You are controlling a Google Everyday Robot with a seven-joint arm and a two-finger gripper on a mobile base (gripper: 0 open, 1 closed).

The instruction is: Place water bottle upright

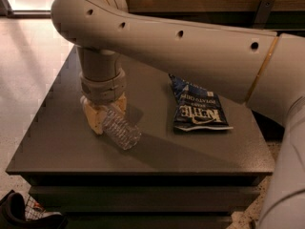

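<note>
Jaws, low on bench, clamp tilted water bottle at neck end; off-centre grip means it may pivot or slip during righting.

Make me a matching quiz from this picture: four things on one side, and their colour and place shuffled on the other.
1 water bottle
2 gripper
3 chip bag
4 table

A dark blue, lying flat toward the right of the view
B dark grey, bearing everything else
C clear, not upright, at the gripper
D beige, pointing down over the table toward the left of the view

Pairs: 1-C, 2-D, 3-A, 4-B
</note>
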